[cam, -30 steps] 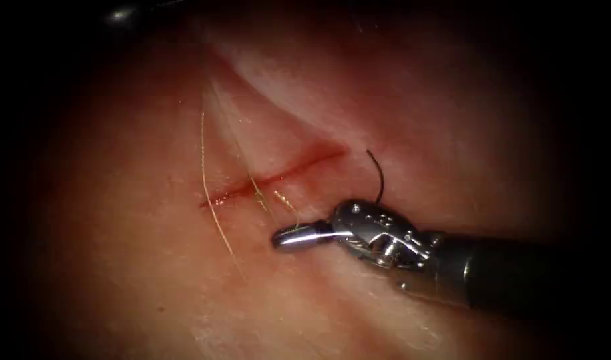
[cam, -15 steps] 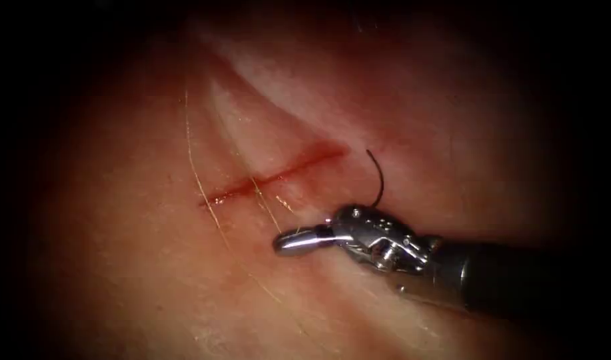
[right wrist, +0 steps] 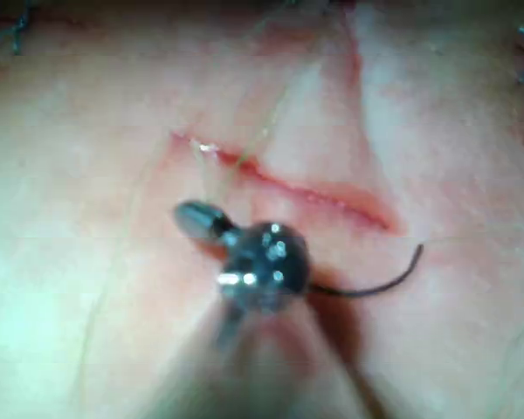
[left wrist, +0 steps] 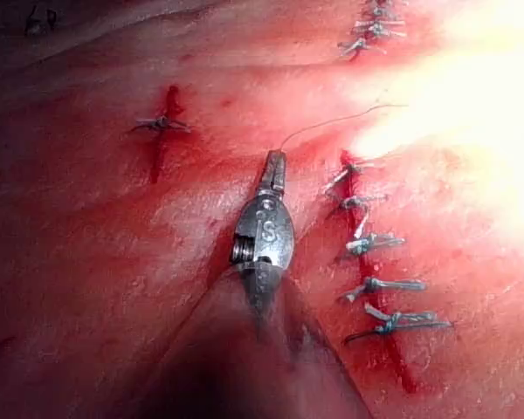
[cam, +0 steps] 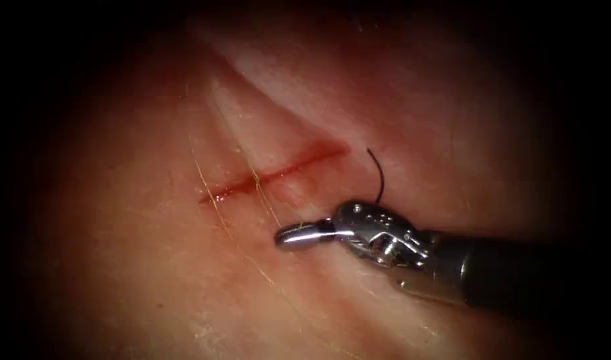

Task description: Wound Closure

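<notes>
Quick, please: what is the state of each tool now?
Left tool: closed on thread.
Right tool: closed; thread grip unclear.
Needle: beside right tool's wrist, not held; whether in tissue cannot be told.

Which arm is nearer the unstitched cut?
Right: the right tool lies just below the cut, jaws shut. The left tool, holding thread, sits between other, stitched cuts.

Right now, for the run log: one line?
left tool shut on thread | right tool shut near cut, hold unclear | needle behind right tool
</notes>
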`<state>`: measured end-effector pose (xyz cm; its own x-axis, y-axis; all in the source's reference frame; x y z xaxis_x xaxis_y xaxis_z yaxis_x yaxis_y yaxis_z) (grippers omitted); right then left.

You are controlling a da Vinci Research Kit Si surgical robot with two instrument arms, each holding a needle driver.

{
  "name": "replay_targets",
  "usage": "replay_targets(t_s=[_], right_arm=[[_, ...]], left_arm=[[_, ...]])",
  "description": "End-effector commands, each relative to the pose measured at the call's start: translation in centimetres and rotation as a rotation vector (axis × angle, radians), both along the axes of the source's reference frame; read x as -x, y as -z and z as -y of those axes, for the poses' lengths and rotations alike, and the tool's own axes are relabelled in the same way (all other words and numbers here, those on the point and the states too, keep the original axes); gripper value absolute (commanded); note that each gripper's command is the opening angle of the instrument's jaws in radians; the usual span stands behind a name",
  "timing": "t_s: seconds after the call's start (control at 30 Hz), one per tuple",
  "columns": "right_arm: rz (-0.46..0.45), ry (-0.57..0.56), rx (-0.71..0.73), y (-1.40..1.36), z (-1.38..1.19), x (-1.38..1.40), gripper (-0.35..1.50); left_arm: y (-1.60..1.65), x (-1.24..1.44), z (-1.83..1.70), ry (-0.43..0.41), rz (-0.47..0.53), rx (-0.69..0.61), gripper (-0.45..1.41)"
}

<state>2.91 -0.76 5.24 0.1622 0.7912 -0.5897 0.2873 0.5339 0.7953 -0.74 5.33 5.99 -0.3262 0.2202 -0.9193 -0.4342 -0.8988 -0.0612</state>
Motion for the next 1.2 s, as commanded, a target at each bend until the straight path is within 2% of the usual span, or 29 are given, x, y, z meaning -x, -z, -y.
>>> replay_targets(t_s=[0.03, 0.17, 0.53, 0.63, 0.73, 0.9, 0.93, 1.0, 1.03, 1.07, 1.2], right_arm=[[-0.002, 0.007, 0.003, -0.03, 0.04, -0.08, -0.35], [0.0, 0.032, 0.016, -0.06, 0.15, -0.09, -0.35], [-0.012, 0.043, 0.013, 0.02, 0.21, -0.08, -0.35], [-0.015, 0.021, 0.004, 0.05, 0.14, -0.09, -0.35], [-0.044, -0.026, 0.016, 0.15, -0.03, -0.13, -0.35], [-0.068, -0.085, 0.172, 0.29, -0.18, -0.14, -0.35], [-0.064, -0.099, 0.195, 0.31, -0.18, -0.13, 0.07], [-0.045, -0.13, 0.225, 0.41, -0.11, -0.1, 1.08], [-0.034, -0.142, 0.232, 0.43, -0.1, -0.09, 1.21], [-0.018, -0.161, 0.243, 0.46, -0.09, -0.04, 1.28], [-0.013, -0.188, 0.32, 0.46, -0.14, 0.14, 1.36]], left_arm=[[-0.07, 0.03, -0.06, 0.002, 0.0, 0.002, -0.45], [-0.1, -0.02, -0.1, 0.01, -0.012, 0.003, -0.45], [-0.14, -0.1, -0.09, 0.021, -0.027, 0.007, -0.45], [-0.13, -0.09, -0.07, 0.024, -0.03, 0.007, -0.45], [-0.08, -0.02, 0.02, 0.018, -0.018, -0.002, -0.45], [0.17, 0.2, 0.15, -0.004, 0.008, -0.027, -0.45], [0.23, 0.24, 0.17, -0.008, 0.014, -0.034, -0.45], [0.5, 0.41, 0.2, -0.022, 0.043, -0.051, -0.45], [0.58, 0.46, 0.2, -0.026, 0.055, -0.05, -0.45], [0.8, 0.57, 0.22, -0.035, 0.085, -0.044, -0.45], [1.21, 0.77, 0.3, -0.057, 0.123, -0.038, -0.45]])
